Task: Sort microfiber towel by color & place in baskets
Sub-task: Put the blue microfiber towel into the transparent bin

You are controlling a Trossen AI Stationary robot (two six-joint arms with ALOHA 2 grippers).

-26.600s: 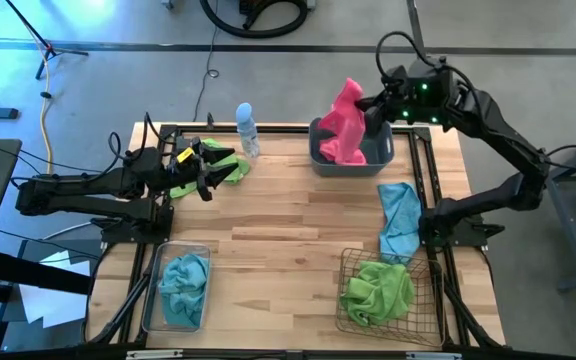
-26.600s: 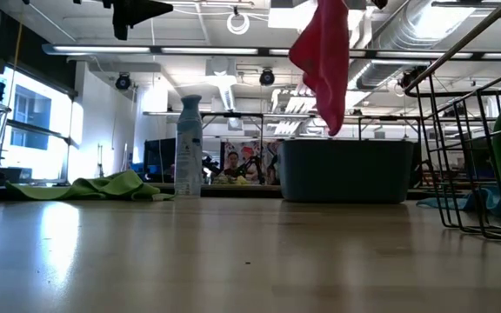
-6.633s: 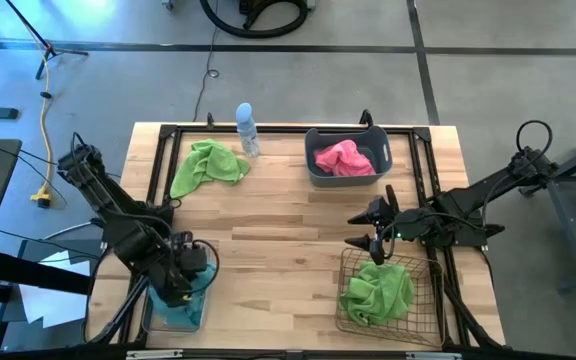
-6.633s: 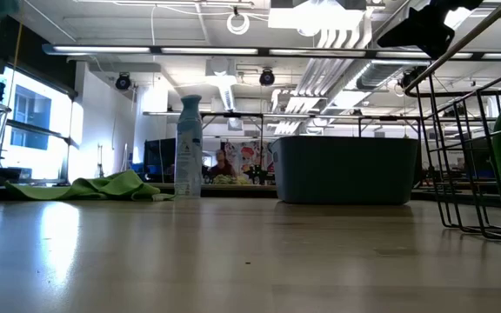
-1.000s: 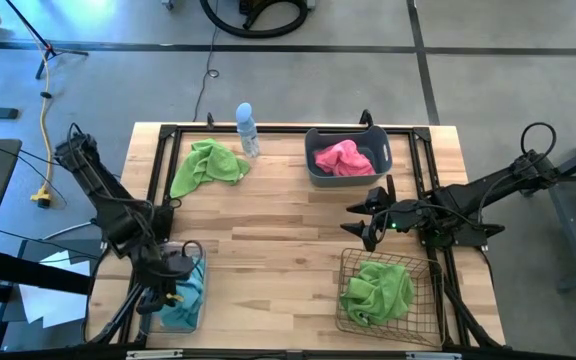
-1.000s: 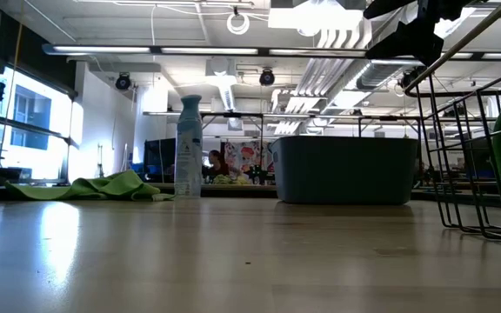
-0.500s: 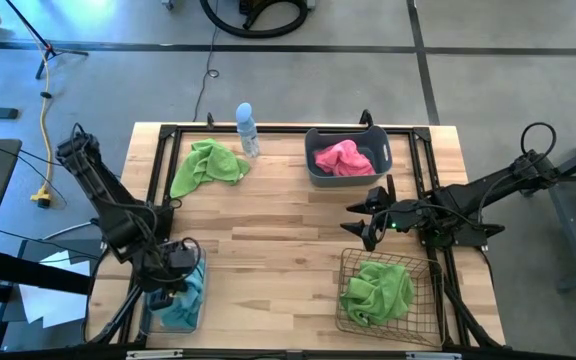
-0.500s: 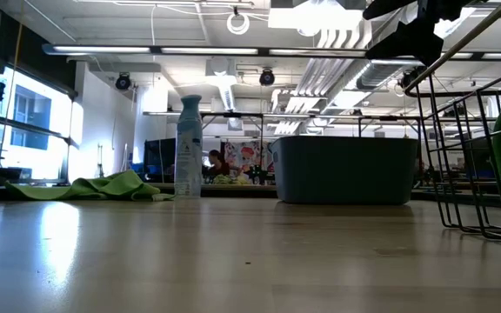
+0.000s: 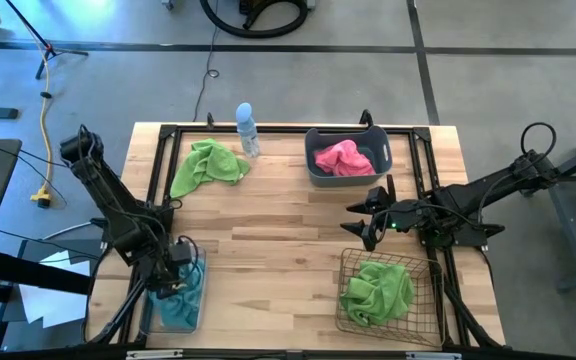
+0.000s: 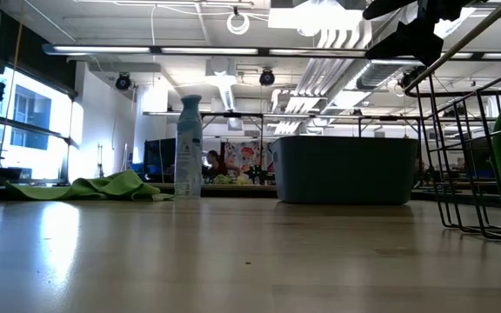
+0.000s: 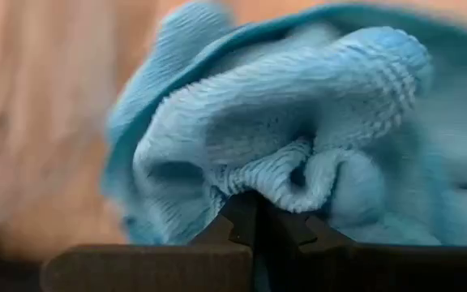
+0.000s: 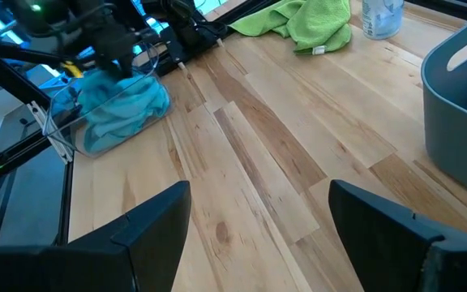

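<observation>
Left end effector (image 9: 176, 283) is sitting down in the clear bin (image 9: 153, 318) at the near-left corner of the tabletop (image 9: 288, 235), fingers pressed together and pinching a fold of the teal towel (image 11: 298, 146); the wrist view is showing the fold bunching right at the fingertips (image 11: 254, 219). Teal towel is lying inside that bin, though whether it's one cloth or several in there is hard to tell from above. Right end effector (image 9: 360, 222) is hovering above the tabletop just behind the wire basket (image 9: 423, 320), fingers spread wide, gripping nothing. One green towel (image 9: 378, 290) is lying bunched in the wire basket at the near right. Another green towel (image 9: 208, 166) is lying loose on the tabletop at the far left, just beside the small bottle (image 9: 246, 128). Pink towel (image 9: 343, 157) is sitting in the grey-blue tub (image 9: 313, 170) at the far side, right of the bottle.
</observation>
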